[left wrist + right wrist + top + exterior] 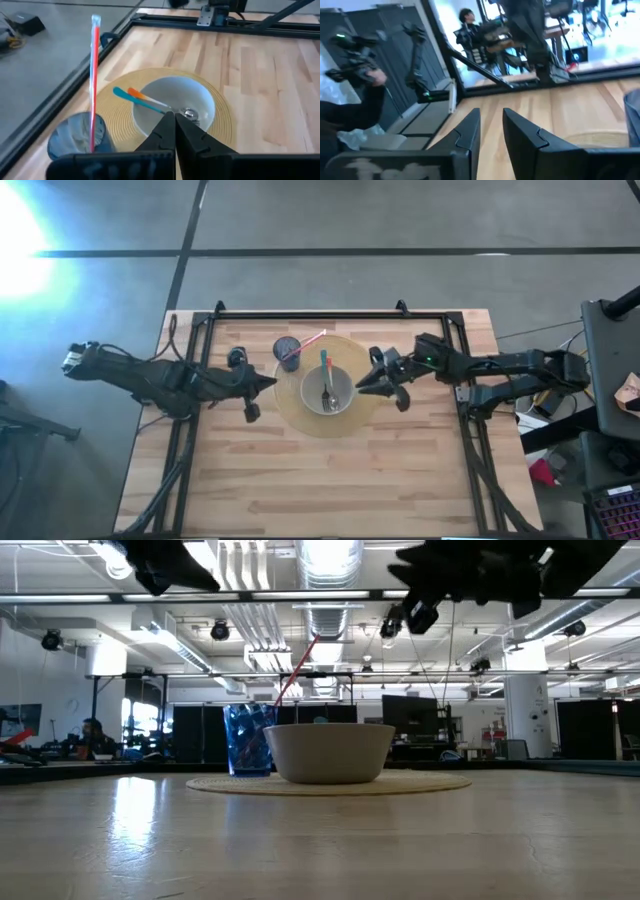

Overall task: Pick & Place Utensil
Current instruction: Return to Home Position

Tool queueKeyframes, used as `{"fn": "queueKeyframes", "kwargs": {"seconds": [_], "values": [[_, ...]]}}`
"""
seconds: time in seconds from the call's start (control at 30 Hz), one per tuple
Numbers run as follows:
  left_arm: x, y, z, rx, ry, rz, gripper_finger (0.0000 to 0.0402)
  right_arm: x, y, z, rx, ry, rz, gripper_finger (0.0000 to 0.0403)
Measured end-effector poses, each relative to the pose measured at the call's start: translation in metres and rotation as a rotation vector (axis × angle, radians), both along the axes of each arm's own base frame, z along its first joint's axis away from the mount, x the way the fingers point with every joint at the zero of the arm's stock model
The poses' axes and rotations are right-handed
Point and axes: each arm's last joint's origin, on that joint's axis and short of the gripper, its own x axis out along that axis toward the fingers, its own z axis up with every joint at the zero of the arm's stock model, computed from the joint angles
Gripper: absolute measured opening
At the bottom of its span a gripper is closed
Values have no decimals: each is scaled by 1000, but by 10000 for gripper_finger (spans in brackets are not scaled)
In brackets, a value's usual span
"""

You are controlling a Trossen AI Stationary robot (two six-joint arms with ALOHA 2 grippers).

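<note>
A white bowl (328,402) sits on a round woven placemat (300,416) at mid-table. Two utensils lie in it, one with a teal handle (129,96) and one with an orange handle (139,95). Their handles lean on the far rim and their metal heads (189,114) rest in the bottom. A blue cup (286,348) holding a red straw (94,75) stands on the mat's far-left part. My left gripper (270,382) hovers shut just left of the bowl and above it. My right gripper (362,388) hovers right of the bowl, its fingers slightly apart and empty.
A black frame rail (300,315) runs around the table's far and side edges. Bare wooden tabletop (330,480) lies on the near side of the mat. In the low view both arms stay high above the bowl (328,752). A person (466,20) sits in the room beyond.
</note>
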Motion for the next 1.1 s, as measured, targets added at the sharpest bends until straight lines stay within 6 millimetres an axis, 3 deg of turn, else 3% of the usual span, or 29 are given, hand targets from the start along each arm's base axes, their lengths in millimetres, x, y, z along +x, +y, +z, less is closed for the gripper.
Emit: {"fn": "queueKeyframes", "kwargs": {"seconds": [0.4, 0.6, 0.83, 1.1], "values": [[-36, 16, -59, -67, -205, -194, 0, -42, 12, 31, -100, -67, 13, 11], [-52, 19, -82, -50, -233, -205, 0, -61, 17, 42, -112, -94, 11, 8], [-64, 19, -93, -57, -291, -247, 0, -87, 22, 50, -151, -101, -13, 8], [-73, 20, -115, -49, -326, -253, 0, -106, 20, 45, -238, -5, -261, 8]]}}
